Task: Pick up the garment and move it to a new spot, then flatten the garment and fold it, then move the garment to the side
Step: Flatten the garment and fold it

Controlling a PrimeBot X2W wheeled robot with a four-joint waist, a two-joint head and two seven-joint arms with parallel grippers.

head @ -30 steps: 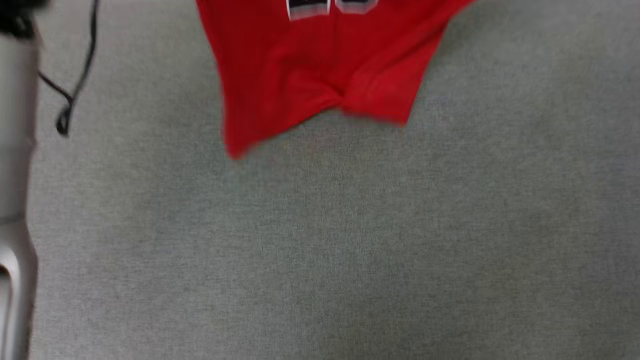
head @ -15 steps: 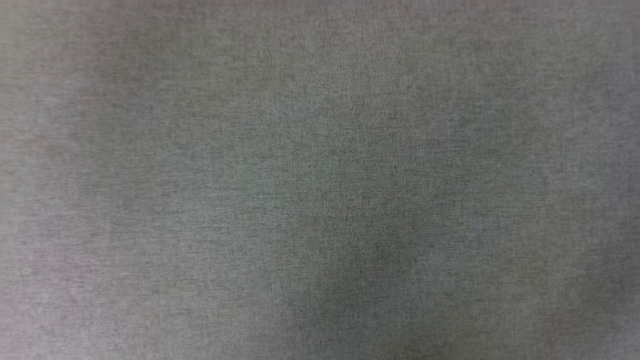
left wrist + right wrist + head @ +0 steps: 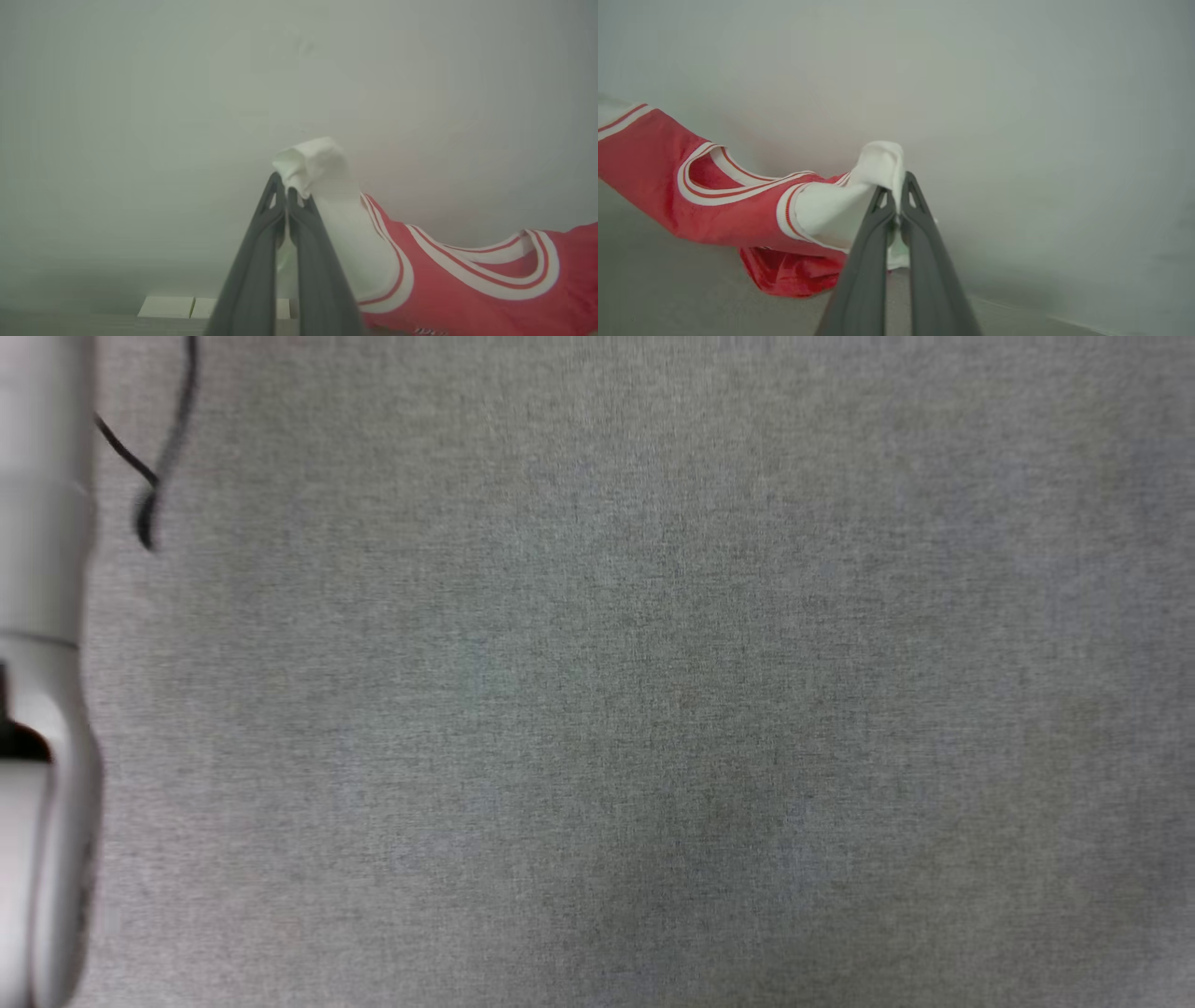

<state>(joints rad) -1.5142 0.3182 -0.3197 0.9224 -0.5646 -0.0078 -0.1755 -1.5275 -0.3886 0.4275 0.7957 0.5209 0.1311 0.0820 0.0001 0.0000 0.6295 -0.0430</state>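
The garment is a red jersey with white sleeves and red-and-white striped trim. In the left wrist view my left gripper is shut on a bunched white sleeve, and the red body with the striped collar stretches off to the right. In the right wrist view my right gripper is shut on the other white sleeve of the garment, whose red body trails left and sags toward the grey surface. A pale wall lies behind the cloth in both wrist views.
The head view looks down on a grey fabric surface. A pale forearm runs along the left edge, with a thin black cable beside it at the upper left.
The head view has shifted: the red hem at the top a second ago has left the picture. The forearm and cable dropped out half a second ago and are back at the left edge.
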